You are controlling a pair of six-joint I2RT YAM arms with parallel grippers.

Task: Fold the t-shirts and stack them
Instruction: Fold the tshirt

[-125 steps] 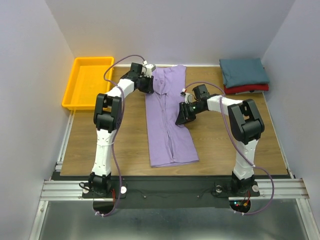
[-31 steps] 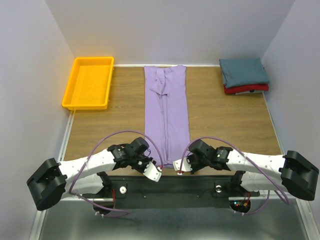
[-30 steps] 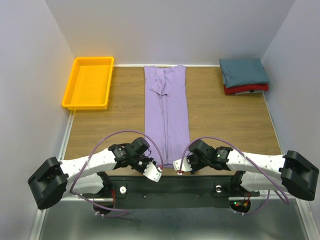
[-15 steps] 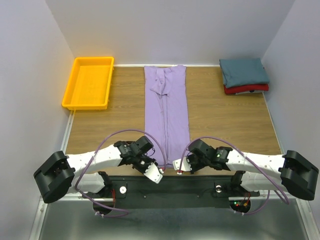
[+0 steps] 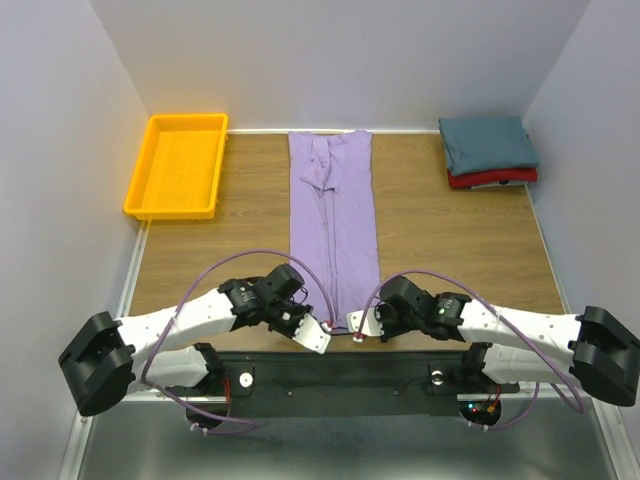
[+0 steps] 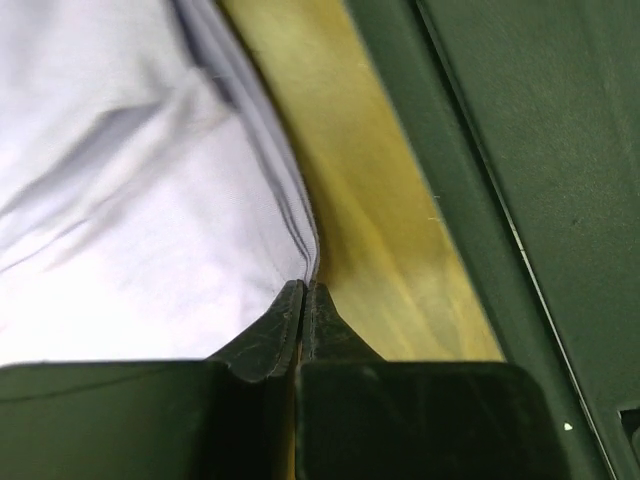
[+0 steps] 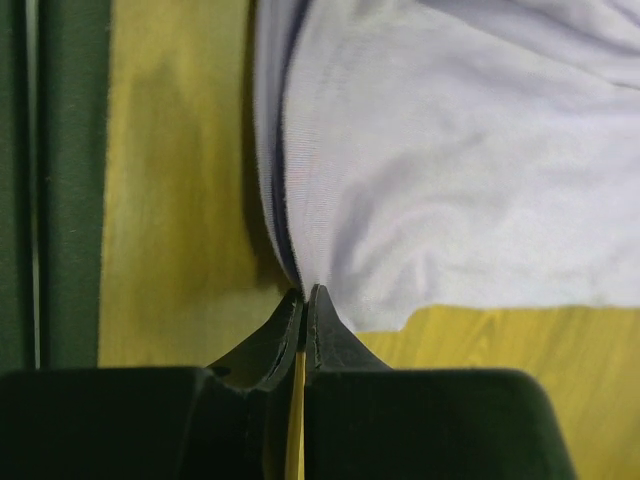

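Jaws of the left gripper [image 6: 303,290] were seen clamped tight on one near hem corner of the lavender t-shirt [image 5: 333,220]. Same story at the right gripper [image 7: 305,292]: clenched, the other near corner nipped at the tips. Between and beyond them, the shirt was laid flat as a long narrow strip, sides folded in, collar end at the far edge of the table [image 5: 450,250], soft creases running down its middle. Far right, a folded teal t-shirt [image 5: 487,142] was stacked on a folded red t-shirt [image 5: 495,178].
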